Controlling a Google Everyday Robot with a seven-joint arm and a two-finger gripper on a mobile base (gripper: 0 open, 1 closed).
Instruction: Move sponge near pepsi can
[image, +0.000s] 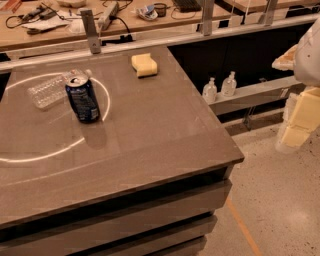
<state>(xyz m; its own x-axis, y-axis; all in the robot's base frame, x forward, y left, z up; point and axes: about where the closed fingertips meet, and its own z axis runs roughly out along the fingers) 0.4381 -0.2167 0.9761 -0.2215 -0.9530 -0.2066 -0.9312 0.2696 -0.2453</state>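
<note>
The sponge (144, 64), a pale yellow foam block, lies on the grey-brown counter (165, 130) near its far edge. The pepsi can (82, 98), dark blue with a silver top, stands upright at the left of the counter, well apart from the sponge. My gripper (298, 125), with pale yellow fingers pointing down, hangs at the right edge of the view, off the counter, above the floor and far from both things. It holds nothing that I can see.
A clear plastic bottle (50, 90) lies on its side just behind and left of the can. A metal rail (150, 42) runs along the counter's far edge, with a cluttered workbench behind. Two small bottles (219, 88) stand on a low shelf to the right.
</note>
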